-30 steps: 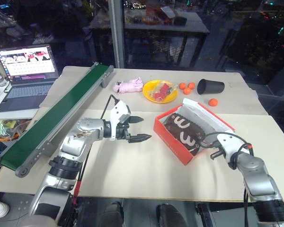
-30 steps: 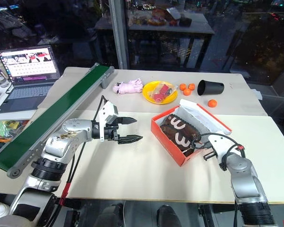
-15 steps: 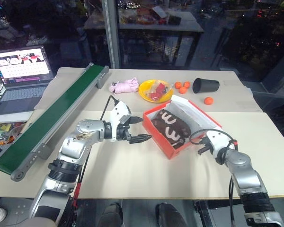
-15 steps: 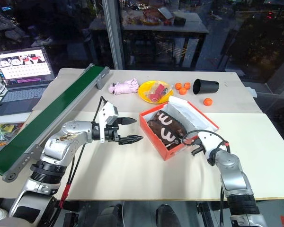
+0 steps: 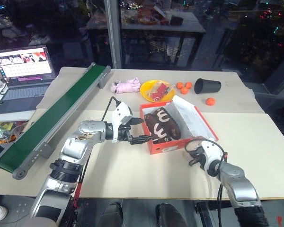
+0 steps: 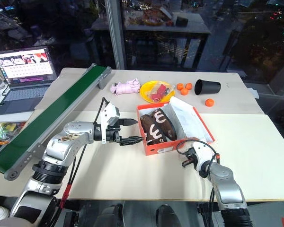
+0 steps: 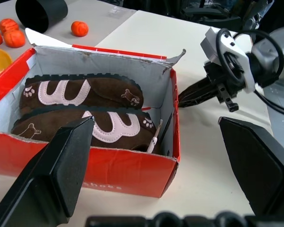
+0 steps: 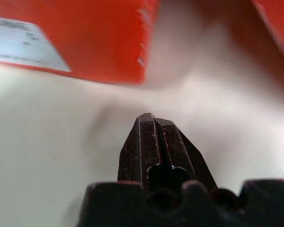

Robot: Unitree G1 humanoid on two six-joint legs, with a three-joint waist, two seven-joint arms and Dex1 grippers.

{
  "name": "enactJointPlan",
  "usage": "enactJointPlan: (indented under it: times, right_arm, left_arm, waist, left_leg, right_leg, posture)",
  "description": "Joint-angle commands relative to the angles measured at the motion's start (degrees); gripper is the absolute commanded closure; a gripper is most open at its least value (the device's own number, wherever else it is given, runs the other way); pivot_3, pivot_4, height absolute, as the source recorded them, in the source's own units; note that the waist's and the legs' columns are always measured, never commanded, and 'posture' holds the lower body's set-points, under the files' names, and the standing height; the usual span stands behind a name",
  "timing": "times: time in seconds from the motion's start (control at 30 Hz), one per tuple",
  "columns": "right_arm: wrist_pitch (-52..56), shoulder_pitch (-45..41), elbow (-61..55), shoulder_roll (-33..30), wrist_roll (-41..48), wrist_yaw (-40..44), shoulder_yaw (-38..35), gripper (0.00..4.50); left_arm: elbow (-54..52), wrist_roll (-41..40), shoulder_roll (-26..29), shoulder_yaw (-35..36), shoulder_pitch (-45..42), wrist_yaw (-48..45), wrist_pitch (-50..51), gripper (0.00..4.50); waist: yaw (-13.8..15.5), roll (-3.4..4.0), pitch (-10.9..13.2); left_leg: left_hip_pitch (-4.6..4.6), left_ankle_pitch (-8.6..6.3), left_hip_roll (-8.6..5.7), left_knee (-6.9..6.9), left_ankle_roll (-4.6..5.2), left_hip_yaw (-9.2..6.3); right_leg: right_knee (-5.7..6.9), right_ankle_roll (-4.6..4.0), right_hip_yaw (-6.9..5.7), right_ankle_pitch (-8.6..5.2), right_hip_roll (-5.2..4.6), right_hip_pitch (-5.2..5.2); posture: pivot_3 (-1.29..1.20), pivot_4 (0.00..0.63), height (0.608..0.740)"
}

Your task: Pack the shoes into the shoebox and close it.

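While open, shoebox (image 5: 166, 144) between left tool (image 5: 138, 130) and right tool (image 5: 191, 152)

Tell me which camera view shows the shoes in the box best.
The left wrist view: both shoes lie side by side inside the open shoebox, close up, with pale side marks and paw prints visible. The two head views show them smaller from above. The right wrist view catches just red box walls.

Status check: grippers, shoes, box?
Left gripper open at shoebox. Right gripper shut, empty, beside box. Both shoes inside, lid open.
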Motion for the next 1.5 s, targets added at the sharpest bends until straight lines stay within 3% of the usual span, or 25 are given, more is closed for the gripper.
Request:
enactJointPlan:
  times: [0.03, 0.23, 0.47, 0.73, 1.0, 1.23, 1.5]
  right_arm:
    - [-4.9, -1.7, 6.6, 2.1, 4.1, -2.7, -6.4, 4.42]
    - [-11.8, -7.6, 13.8, 1.4, 3.8, -4.9, -7.9, 4.42]
    - [-14.9, -12.2, 13.3, 0.1, 3.6, -8.5, -8.9, 4.42]
    - [-11.1, -14.7, 1.1, -4.2, 6.2, -5.3, -7.8, 4.42]
    - [5.9, -14.4, -18.9, -9.0, 16.4, 0.8, -5.5, 4.42]
    - [13.7, -15.9, -23.8, -9.3, 17.5, 1.3, 2.3, 4.42]
    - [6.5, -27.2, -3.6, -3.6, 5.8, 3.7, 19.0, 4.42]
  left_arm:
    - [-0.8, -0.1, 0.0, 0.3, -1.2, -0.2, -1.0, 0.00]
    - [-1.3, -0.1, 0.7, 0.7, -1.0, -0.2, -0.7, 0.00]
    - [-2.7, -0.5, 3.5, 1.6, 0.1, -0.5, -0.1, 0.00]
    - [-1.6, 0.2, 8.4, 3.0, 1.9, -1.5, -1.5, 0.00]
    - [1.6, 0.6, 13.9, 6.0, 2.1, -3.0, -3.4, 0.00]
    - [1.0, 0.5, 13.9, 6.2, 2.6, -2.9, -3.7, 0.00]
    - [0.1, 0.4, 13.0, 6.3, 3.1, -2.5, -3.4, 0.00]
  waist:
    - [-0.1, -0.02, 0.0]
    - [-0.1, -0.02, 0.0]
    - [-0.3, -0.01, 0.0]
    - [-0.2, 0.01, 0.0]
    - [-0.2, 0.02, 0.0]
    - [0.2, 0.00, 0.0]
    - [-0.2, -0.01, 0.0]
  left_leg:
    - [0.00, 0.00, 0.00, 0.00, 0.00, 0.00]
    - [0.05, 0.00, -0.01, 0.01, 0.00, 0.01]
    - [0.03, 0.01, -0.01, -0.21, 0.01, 0.00]
    - [0.03, 0.01, -0.01, -0.20, 0.02, 0.00]
    - [0.03, 0.01, 0.02, -0.24, 0.02, 0.00]
    - [-0.03, 0.01, 0.02, -0.20, 0.02, 0.00]
    - [-0.02, 0.03, 0.03, -0.18, 0.04, 0.01]
  right_leg:
    - [-0.01, 0.00, 0.00, 0.00, 0.00, 0.01]
    - [-0.03, -0.03, 0.01, 0.00, -0.02, 0.06]
    - [-0.01, 0.23, 0.00, 0.14, 0.02, -0.06]
    - [-0.01, 0.21, 0.00, 0.12, 0.01, -0.05]
    - [0.02, 0.06, -0.01, 0.04, 0.02, -0.10]
    - [-0.03, -0.15, -0.02, -0.09, -0.01, -0.10]
    - [0.00, -0.22, -0.02, -0.02, 0.02, -0.14]
  posture:
    - [0.00, 0.150, 0.736]
    - [0.00, 0.150, 0.736]
    - [0.00, 0.150, 0.736]
    - [0.00, 0.150, 0.736]
    - [0.00, 0.150, 0.736]
    - [0.00, 0.150, 0.736]
    - [0.00, 0.150, 0.736]
